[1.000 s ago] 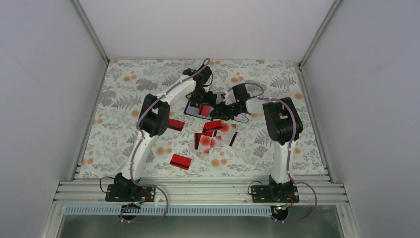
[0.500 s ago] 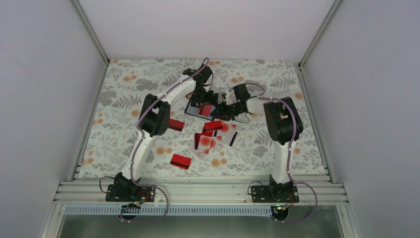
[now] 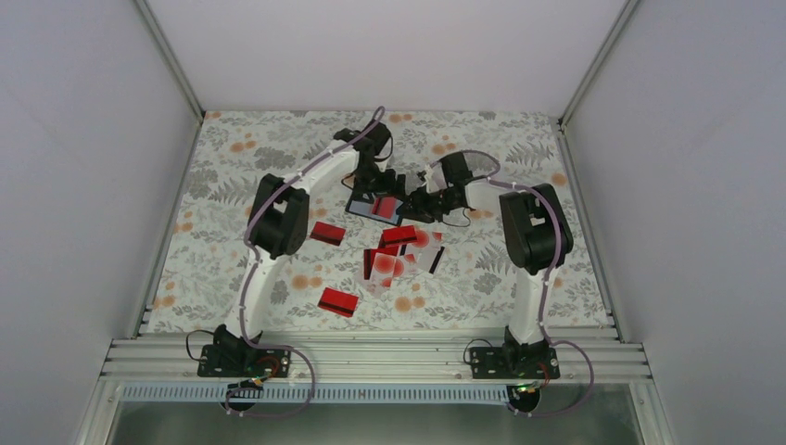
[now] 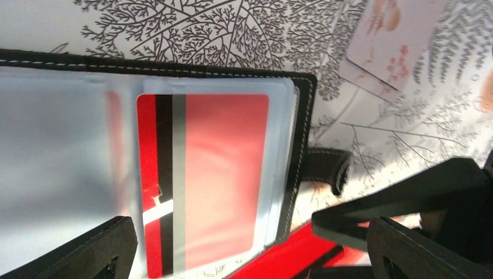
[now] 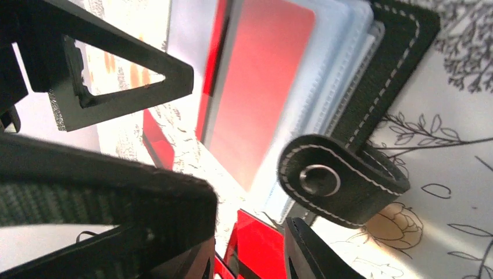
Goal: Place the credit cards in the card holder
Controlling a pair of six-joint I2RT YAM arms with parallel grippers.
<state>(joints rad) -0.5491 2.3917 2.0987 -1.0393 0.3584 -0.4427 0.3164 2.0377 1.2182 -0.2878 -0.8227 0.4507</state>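
A glossy red rectangular card (image 3: 338, 301) is lying nearest the arm bases on the floral-print table (image 3: 222, 176). Beyond it, a loose cluster of red, whitish and striped cards (image 3: 400, 252) is lying. Farther back, the black folding card holder (image 4: 301, 133) is lying open, a red striped card (image 4: 224, 174) sitting in its clear pocket. The left gripper (image 3: 377, 185) is hovering over it, jaws wide and empty. The right gripper (image 3: 419, 206) is sitting by the holder's snap strap (image 5: 343, 180); its grip cannot be told.

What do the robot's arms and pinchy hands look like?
The left arm and right arm have slim white tubes, chunky black joints and a thin purple cable running along each. The left gripper and right gripper have flat black triangle-shaped fingers.
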